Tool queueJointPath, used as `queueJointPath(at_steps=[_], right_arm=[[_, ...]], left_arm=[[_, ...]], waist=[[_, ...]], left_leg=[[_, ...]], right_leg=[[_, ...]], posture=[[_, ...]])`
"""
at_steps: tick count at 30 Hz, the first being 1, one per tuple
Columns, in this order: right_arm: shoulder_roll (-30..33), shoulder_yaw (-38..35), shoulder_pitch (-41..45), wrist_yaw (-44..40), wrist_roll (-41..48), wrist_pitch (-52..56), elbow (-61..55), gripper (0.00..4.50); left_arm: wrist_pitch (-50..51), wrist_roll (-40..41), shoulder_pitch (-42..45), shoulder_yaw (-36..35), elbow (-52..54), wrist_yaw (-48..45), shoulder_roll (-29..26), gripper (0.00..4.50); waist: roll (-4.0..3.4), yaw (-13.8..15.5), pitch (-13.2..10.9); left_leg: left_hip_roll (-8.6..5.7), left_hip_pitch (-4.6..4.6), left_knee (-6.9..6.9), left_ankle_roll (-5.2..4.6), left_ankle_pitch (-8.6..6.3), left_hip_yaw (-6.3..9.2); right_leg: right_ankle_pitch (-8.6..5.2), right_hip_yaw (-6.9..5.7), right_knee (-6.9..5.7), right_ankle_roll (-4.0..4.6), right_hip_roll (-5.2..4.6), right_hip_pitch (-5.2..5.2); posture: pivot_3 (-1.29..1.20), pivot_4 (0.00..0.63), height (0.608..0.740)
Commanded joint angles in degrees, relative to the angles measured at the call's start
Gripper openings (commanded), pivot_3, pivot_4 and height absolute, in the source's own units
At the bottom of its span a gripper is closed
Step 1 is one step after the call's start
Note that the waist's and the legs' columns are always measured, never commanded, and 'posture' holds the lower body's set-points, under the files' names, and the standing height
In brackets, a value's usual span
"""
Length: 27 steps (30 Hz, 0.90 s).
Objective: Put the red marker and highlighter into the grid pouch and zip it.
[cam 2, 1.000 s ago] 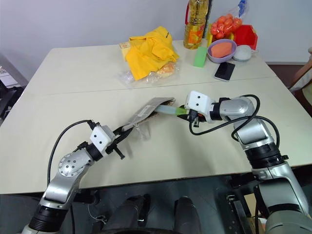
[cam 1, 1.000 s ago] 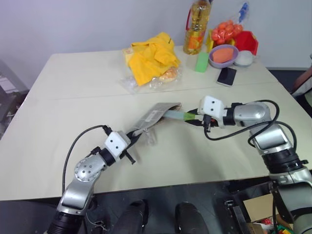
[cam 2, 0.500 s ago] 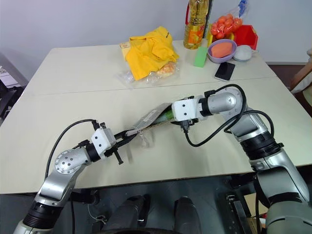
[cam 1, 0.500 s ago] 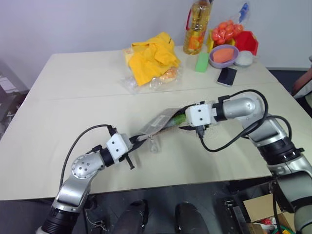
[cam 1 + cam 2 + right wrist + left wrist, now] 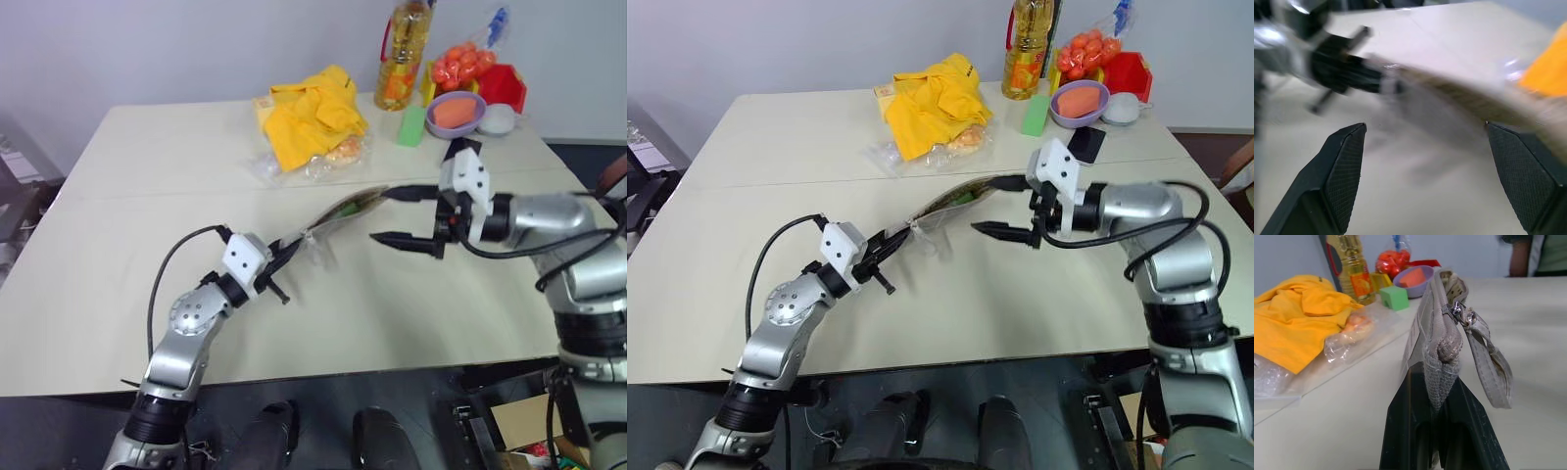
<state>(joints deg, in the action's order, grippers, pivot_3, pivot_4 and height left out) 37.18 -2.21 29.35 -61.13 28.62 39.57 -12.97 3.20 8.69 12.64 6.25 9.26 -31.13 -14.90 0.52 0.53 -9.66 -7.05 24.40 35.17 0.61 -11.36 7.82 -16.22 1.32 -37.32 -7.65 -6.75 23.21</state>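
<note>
Your left pincer (image 5: pixel 1442 431) is clamped on the grid pouch's (image 5: pixel 338 211) near corner, holding it above the counter (image 5: pixel 147 196). Your right pincer (image 5: pixel 404 215) gapes wide and empty at the pouch's 3 o'clock end, where green shows in the mouth.

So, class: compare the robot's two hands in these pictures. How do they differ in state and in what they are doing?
The left hand is shut on one end of the grid pouch, holding it up off the table; the right hand is open and holds nothing. The left hand points sideways toward the pouch, while the right hand's two fingers stand wide apart just beside the pouch's open end. Both have black fingers.
</note>
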Motion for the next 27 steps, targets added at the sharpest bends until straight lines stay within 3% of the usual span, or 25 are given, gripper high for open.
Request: queueJointPath(at_steps=[1,8,9,11,17,23,27], right_arm=[[-4.86,0.82,-0.52,7.01,1.64,2.47,-2.81,4.01],[-13.77,5.59,-1.82,15.27,-1.07,0.81,0.15,4.01],[-14.29,5.92,-1.88,15.53,-1.12,0.55,0.28,3.78],[-15.02,5.9,-1.9,15.99,-0.21,1.13,0.44,3.24],[-14.03,5.85,-1.89,15.19,-0.15,0.78,0.98,0.15],[-10.02,2.63,-0.05,14.8,-0.88,-1.13,2.53,0.06],[-3.91,-2.13,2.79,15.29,-2.55,-3.85,6.56,0.06]], left_arm=[[-1.36,-0.78,1.6,1.11,0.21,0.72,1.02,0.0],[-1.52,-2.06,3.04,2.93,-0.87,1.78,3.3,0.0],[-1.62,-2.13,3.04,2.98,-0.88,1.83,3.39,0.0],[-1.67,-2.12,3.08,2.9,-0.81,2.04,3.58,0.0],[-1.75,-2.06,2.66,2.58,-0.42,2.28,3.22,0.0],[-2.75,-2.29,2.22,1.31,-1.0,2.12,1.27,0.0],[-3.55,-1.37,0.41,-0.55,-0.96,1.01,-1.49,0.0]], waist=[[0.0,-0.02,0.0],[0.01,0.13,0.0],[0.0,0.15,0.0],[0.0,0.11,0.0],[0.0,0.06,0.0],[0.0,0.08,0.0],[0.0,0.12,0.0]], left_leg=[[0.01,0.01,0.0,0.0,0.0,0.0],[-0.03,0.01,0.02,0.01,0.01,0.0],[-0.03,0.01,0.02,0.01,0.01,0.02],[-0.03,0.01,0.02,0.01,0.01,0.02],[-0.02,0.01,0.02,0.01,0.01,0.01],[-0.03,0.01,0.02,0.01,0.01,0.01],[-0.03,0.01,0.02,0.01,0.01,0.0]], right_leg=[[0.0,0.0,-0.01,0.0,0.0,0.02],[0.0,-0.01,-0.02,0.0,0.01,0.01],[0.0,-0.02,-0.02,0.0,0.02,0.01],[0.0,-0.02,-0.02,0.0,0.03,0.01],[0.0,-0.02,-0.02,0.0,0.04,0.01],[0.0,-0.03,-0.02,0.0,0.04,0.01],[0.0,-0.02,-0.01,0.0,0.04,0.0]], posture=[[0.0,0.15,0.74],[0.0,0.15,0.74],[0.0,0.15,0.74],[0.0,0.15,0.74],[0.0,0.15,0.74],[0.0,0.15,0.74],[0.0,0.15,0.74]])
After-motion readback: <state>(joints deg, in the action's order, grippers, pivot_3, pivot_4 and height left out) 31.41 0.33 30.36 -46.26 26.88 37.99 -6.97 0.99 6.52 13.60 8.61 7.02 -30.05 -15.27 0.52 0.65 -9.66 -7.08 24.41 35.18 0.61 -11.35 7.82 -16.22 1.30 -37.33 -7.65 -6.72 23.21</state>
